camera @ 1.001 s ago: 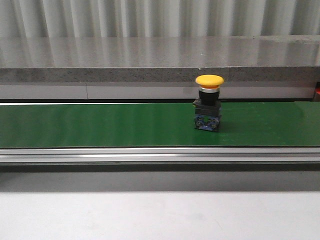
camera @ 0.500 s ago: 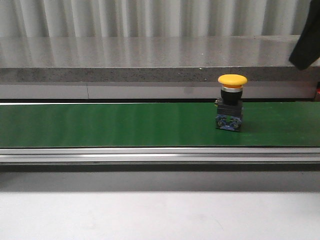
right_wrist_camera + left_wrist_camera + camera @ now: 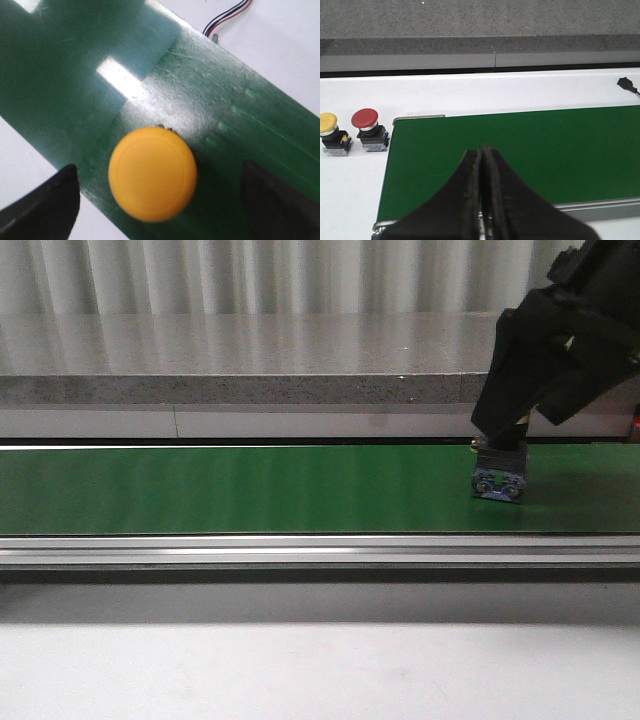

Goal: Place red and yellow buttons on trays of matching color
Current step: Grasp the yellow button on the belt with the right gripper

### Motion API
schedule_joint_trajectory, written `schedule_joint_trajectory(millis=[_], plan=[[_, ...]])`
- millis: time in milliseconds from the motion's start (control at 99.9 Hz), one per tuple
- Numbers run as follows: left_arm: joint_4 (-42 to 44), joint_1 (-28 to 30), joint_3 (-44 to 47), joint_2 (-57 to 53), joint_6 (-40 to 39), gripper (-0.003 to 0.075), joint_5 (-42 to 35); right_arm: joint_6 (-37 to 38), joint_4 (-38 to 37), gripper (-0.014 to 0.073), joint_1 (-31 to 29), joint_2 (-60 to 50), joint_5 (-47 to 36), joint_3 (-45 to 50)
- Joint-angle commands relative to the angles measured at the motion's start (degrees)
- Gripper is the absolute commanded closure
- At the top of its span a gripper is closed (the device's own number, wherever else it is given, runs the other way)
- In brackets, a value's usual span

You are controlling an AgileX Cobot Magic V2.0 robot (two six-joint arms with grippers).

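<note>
- Near edge, front view: bare white table surface (image 3: 300, 670) across the bottom of the frame.
- Next: silver conveyor rail (image 3: 300, 550) running full width just above the table strip.
- Middle band: green conveyor belt (image 3: 200, 490), spanning the frame from left to right.
- On the belt, right of centre in the front view: yellow button (image 3: 499, 480), upright on its dark base; only the base shows there, the cap hidden by my arm. In the right wrist view its round yellow cap (image 3: 152, 173) sits low centre, over the belt.
- My right pincer (image 3: 160, 197): spread wide, one finger at each lower corner of the wrist view, the yellow button between them and touching neither. In the front view it hangs at upper right, directly over the button.
- My left pincer (image 3: 482, 200): fingers pressed together, holding nothing, over the near edge of the belt at bottom centre of the left wrist view.
- Left edge of the left wrist view, on white table beside the belt's end: a second yellow button (image 3: 331, 134) and a red button (image 3: 367, 130), side by side, upright.
- Far: grey stone ledge (image 3: 250, 360), then a corrugated wall (image 3: 250, 275) along the top of the front view.
</note>
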Motion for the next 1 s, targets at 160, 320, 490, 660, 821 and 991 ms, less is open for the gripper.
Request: schedule_joint_trajectory(millis=[160,320,490,660,821,991], plan=[[-1.0,-0.5,-1.7,0.0,0.1,0.074,-4.2,0.1,1.9,0.0284,0.4,0.3,-3.4,-1.4],[-1.0,-0.5,-1.7,0.0,0.1,0.074,-4.2,1.1,1.8,0.0398,0.4,-0.3,-2.5,-1.4],[-1.0,-0.5,-1.7,0.0,0.1,0.074,-4.2,9.3,-4.3,0.0398,0.4,-3.1,-0.6,-1.4],[-1.0,-0.5,-1.7,0.0,0.1,0.074,-4.2,25.5,-16.0,0.0398,-1.1,-8.0,1.2,-1.1],[-1.0,-0.5,-1.7,0.0,0.1,0.074,-4.2,35.3,-22.9,0.0398,-4.7,-13.5,2.2,1.7],[-1.0,-0.5,-1.7,0.0,0.1,0.074,-4.2,39.4,-25.3,0.0398,-12.3,-19.4,2.3,6.8]])
